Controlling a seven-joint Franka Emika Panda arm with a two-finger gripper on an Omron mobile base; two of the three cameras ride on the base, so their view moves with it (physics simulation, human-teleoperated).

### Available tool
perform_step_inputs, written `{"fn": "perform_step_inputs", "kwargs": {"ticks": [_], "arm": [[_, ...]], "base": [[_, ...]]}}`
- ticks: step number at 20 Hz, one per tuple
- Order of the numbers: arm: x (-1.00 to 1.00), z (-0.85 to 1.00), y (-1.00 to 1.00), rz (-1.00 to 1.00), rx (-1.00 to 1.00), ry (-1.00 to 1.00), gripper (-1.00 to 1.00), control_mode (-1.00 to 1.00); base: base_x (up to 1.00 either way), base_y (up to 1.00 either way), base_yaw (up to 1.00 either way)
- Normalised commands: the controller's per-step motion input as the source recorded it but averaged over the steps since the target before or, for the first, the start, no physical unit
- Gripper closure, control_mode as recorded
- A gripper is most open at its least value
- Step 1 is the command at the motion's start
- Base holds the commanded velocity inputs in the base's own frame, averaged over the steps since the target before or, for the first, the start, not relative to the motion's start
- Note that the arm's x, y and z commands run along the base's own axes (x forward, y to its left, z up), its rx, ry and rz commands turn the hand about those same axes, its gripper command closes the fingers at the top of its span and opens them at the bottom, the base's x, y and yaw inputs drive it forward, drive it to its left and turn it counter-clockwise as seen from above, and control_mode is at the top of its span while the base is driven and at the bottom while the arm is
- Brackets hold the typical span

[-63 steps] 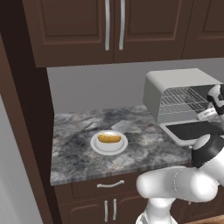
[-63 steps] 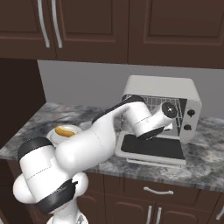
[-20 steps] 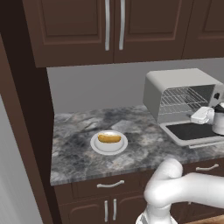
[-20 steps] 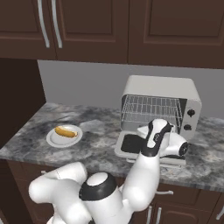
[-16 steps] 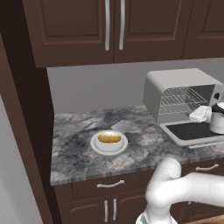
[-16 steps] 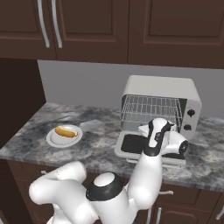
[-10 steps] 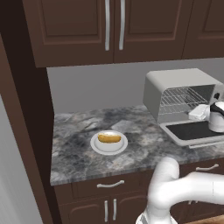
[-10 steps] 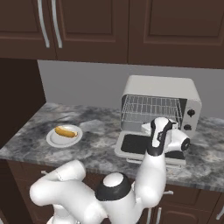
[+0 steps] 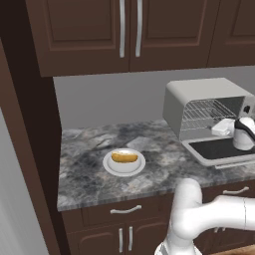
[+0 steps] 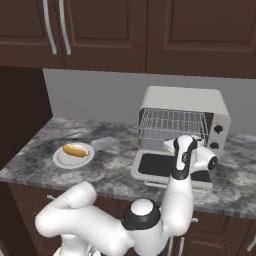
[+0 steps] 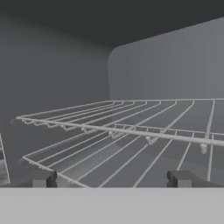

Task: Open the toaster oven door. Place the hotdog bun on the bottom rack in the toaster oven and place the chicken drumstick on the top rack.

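Gripper: two small dark finger tips spread wide, nothing between them, pointing into the mouth of the boxy light-grey toaster oven. From the hand camera the silver wire racks lie just ahead, one above the other, both bare. In the right base view the white hand hovers over the dark glass toaster oven door, which lies folded down flat toward the near edge of the mottled grey stone counter

Door step judged done; no food moved yet

Hotdog bun: tan, oblong, lying on a round white plate well to the left of the oven, mid-counter. No chicken drumstick on the plate in these views; only the hotdog in its bun is there

Handling judgement, bun: light, soft, compressible, slightly rounded top. Best taken across its short width at mid-length, fingers coming down from above, with a gentle close so it does not crush or squirt out. Plate rim is low, should not obstruct. Bun is not slippery; the risk is deformation or tipping when it is slid onto the lower rack, since the wire gaps could catch an end

Dark brown wooden wall cabinets hang above the counter, no bearing on the reach
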Motion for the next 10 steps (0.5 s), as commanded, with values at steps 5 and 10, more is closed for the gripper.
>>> {"fn": "perform_step_inputs", "kwargs": {"ticks": [5,10], "arm": [[0.35,-0.14,0.0,0.0,0.0,0.01,-1.0,-1.0],[0.29,-0.2,0.0,0.0,0.0,0.03,-1.0,-1.0]], "base": [[0.0,0.0,0.0],[0.0,0.0,0.0]]}}
